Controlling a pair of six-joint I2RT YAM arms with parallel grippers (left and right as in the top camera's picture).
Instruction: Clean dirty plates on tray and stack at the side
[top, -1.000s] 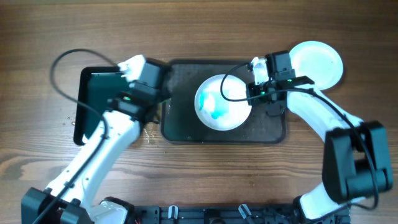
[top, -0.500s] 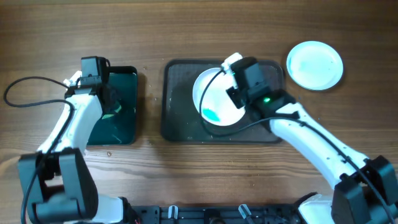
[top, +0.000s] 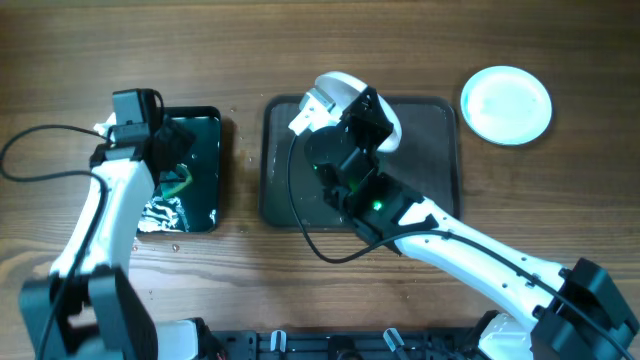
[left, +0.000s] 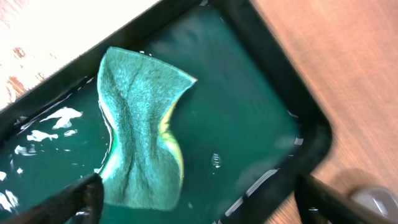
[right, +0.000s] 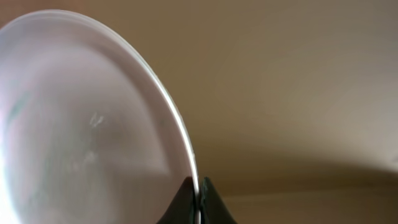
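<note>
A white plate (top: 335, 88) is lifted off the dark grey-brown tray (top: 440, 180) and tilted up on edge, with my right gripper (top: 350, 118) shut on it. In the right wrist view its rim (right: 186, 155) is pinched between the two fingertips (right: 198, 194), and its pale face (right: 81, 124) fills the left side. A second plate (top: 506, 104) lies flat on the table at the far right. My left gripper (left: 205, 208) hangs open over the green sponge (left: 140, 130), which lies loose in the water of the black tray (left: 311, 137).
The black glossy tray (top: 215, 170) stands left of the big tray, holding the sponge (top: 178, 182) and greenish water with white glints of light. My right arm stretches across the big tray's lower right part. Bare wooden table (top: 300, 40) lies behind both trays.
The left gripper has opened and let the sponge go into the black tray. The right arm has raised the plate off the big tray and tipped it up, moving left.
</note>
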